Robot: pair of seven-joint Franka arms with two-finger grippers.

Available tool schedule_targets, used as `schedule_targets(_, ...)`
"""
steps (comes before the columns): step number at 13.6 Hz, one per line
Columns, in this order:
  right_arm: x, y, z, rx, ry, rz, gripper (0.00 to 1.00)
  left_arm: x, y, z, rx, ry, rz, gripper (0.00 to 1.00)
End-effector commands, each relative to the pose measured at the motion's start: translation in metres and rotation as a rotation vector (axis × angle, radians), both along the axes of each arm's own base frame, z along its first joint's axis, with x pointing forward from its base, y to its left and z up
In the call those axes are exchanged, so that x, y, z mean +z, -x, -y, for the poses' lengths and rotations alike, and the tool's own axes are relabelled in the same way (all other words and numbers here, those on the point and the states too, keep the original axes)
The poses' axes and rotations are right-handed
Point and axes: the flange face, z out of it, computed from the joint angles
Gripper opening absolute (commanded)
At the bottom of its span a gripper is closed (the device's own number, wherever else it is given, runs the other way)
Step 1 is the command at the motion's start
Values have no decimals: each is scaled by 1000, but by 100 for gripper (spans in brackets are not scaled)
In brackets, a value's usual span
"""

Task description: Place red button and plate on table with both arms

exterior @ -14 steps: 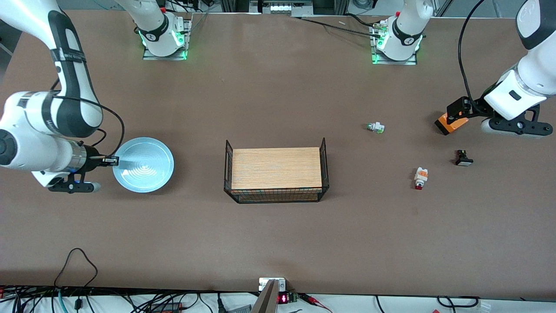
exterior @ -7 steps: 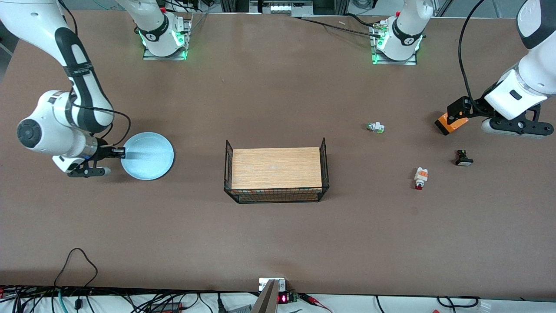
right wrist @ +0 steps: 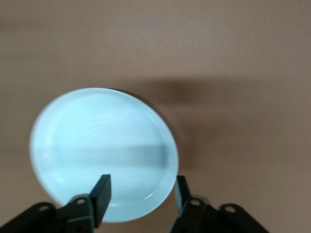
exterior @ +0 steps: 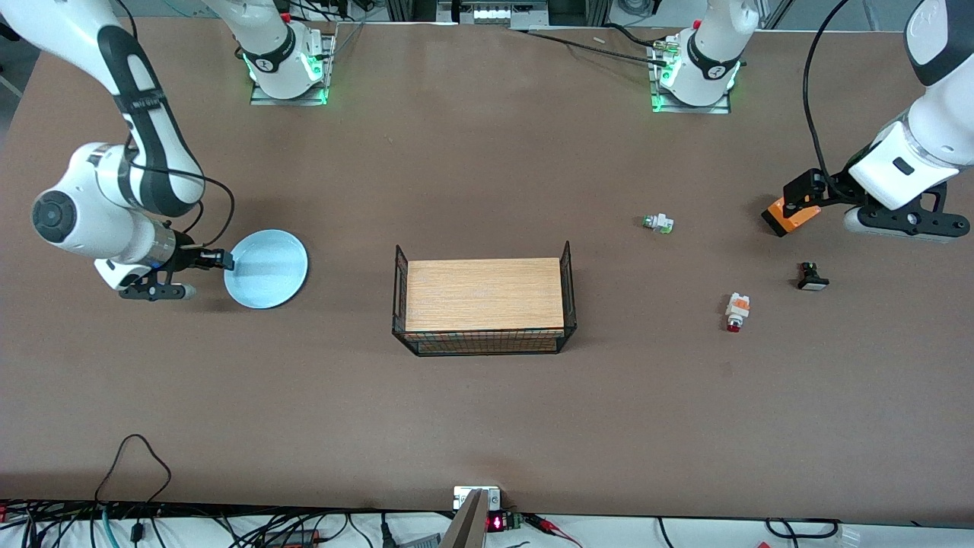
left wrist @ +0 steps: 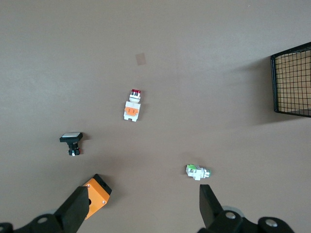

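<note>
Right gripper [exterior: 222, 260] at plate [exterior: 268, 268] rim, jaws apart; grip unclear. Left gripper [left wrist: 141, 206] spread empty over table [exterior: 487, 411], tips in view.

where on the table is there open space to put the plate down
Bare table runs wide between the wire tray and the camera-side edge, and between tray and plate. It is crowded at the left arm's end: red button, green-tipped part, black button, orange box.

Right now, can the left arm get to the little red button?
Probably yes. The left gripper hangs open over the table, and the red button lies bare there, with nothing on top or touching it.
</note>
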Motion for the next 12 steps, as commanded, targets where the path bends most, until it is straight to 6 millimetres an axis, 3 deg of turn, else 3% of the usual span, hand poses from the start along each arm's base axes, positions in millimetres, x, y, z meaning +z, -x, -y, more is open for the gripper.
schedule_targets(1, 61, -24, -29, -26, -9, -6, 100, 8, 3, 1, -13, -22, 0, 100)
schedule_targets(4, 117, -42, -42, -30, 2, 7, 100, 9, 3, 3, -19, -25, 4, 100)
schedule_targets(5, 155, -49, -47, -38, 5, 6, 100, 9, 2, 4, -28, -44, 8, 100)
schedule_targets(8, 229, -46, -58, -61, 32, 23, 100, 9, 3, 10, -42, -55, 8, 100)
schedule_targets(10, 268, -38, -52, -64, 41, 76, 100, 9, 3, 10, -42, -55, 8, 100)
schedule_targets(12, 289, -30, -21, -87, 71, 111, 100, 9, 3, 10, -43, -57, 9, 100)
